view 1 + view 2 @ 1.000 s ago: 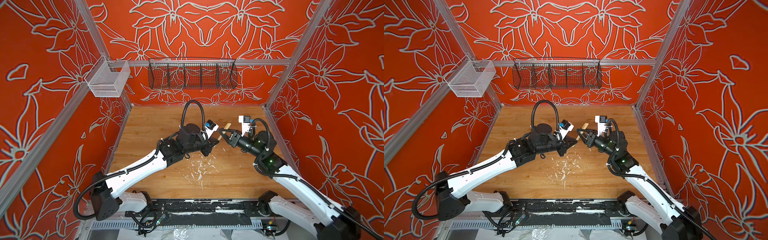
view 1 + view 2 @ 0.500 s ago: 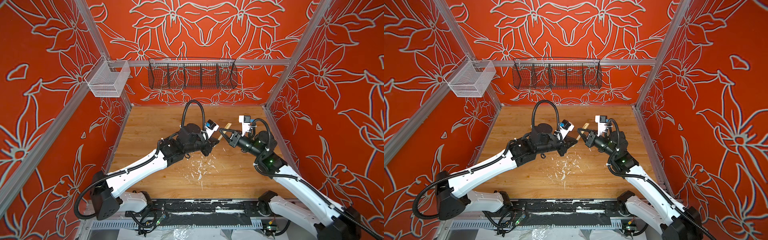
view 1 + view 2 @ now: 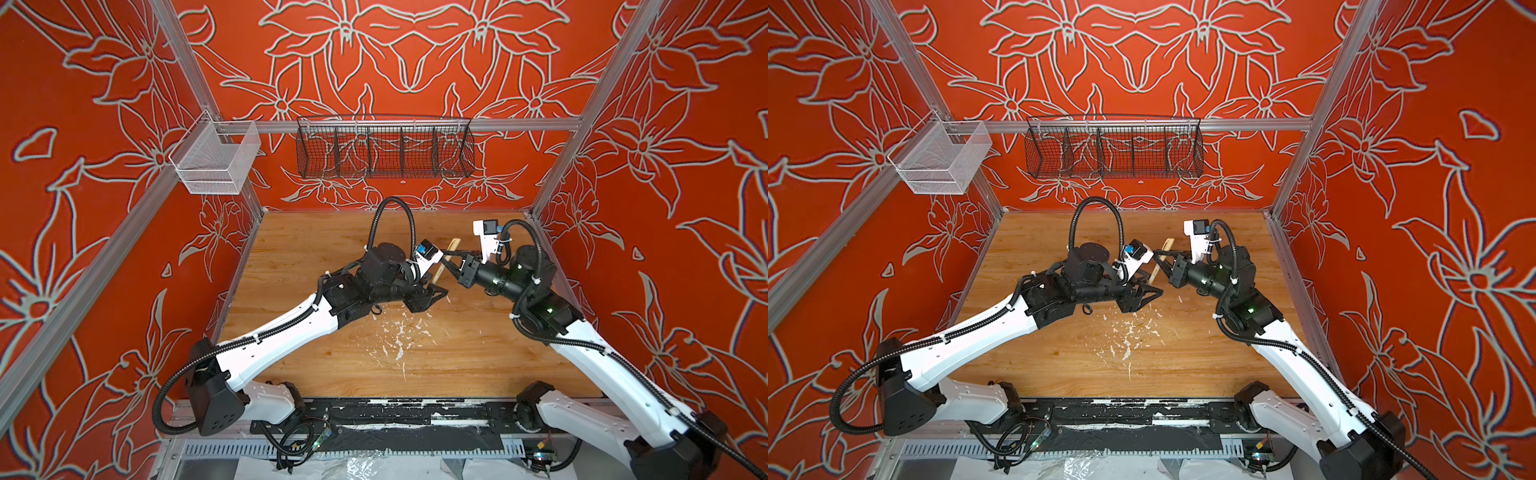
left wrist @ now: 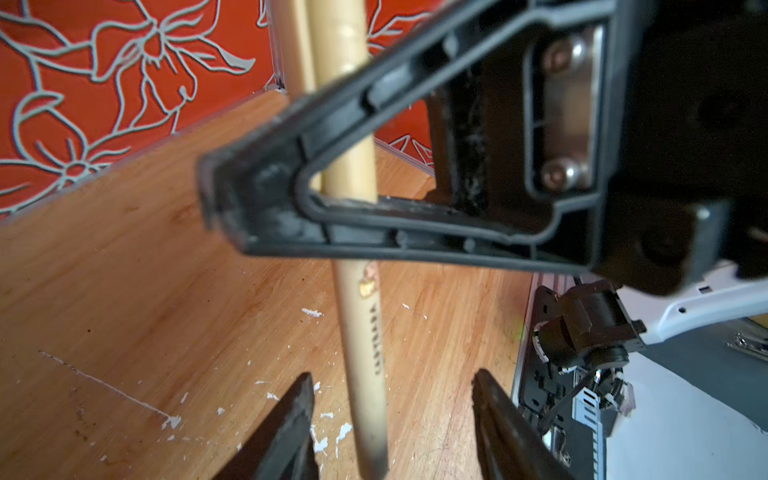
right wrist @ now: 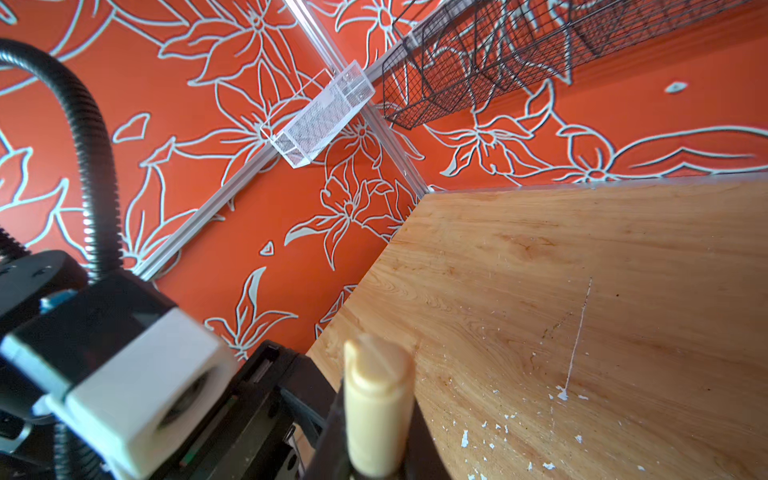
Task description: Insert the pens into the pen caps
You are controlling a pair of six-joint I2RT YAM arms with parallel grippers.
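Observation:
A tan pen [image 3: 445, 261] [image 3: 1160, 260] hangs tilted above the wooden floor between the two arms. The tan pen cap [image 5: 377, 405] [image 4: 337, 45] sits on its upper end. My right gripper [image 3: 451, 262] [image 3: 1165, 261] [image 5: 376, 457] is shut on the capped part, and one of its black fingers [image 4: 374, 174] crosses the left wrist view. My left gripper [image 3: 432, 296] [image 3: 1144, 296] [image 4: 392, 376] is open. The pen's bare lower shaft [image 4: 365, 374] passes between its jaws, nearer one side, touching neither.
White paint flecks [image 3: 399, 336] dot the wooden table [image 3: 316, 245] below the grippers. A black wire basket [image 3: 384, 147] hangs on the back rail and a white mesh bin [image 3: 216, 160] on the left rail. Red patterned walls close in three sides.
My left gripper has opened and let go of the pen's shaft. The right gripper still holds the pen. Both arms have barely moved.

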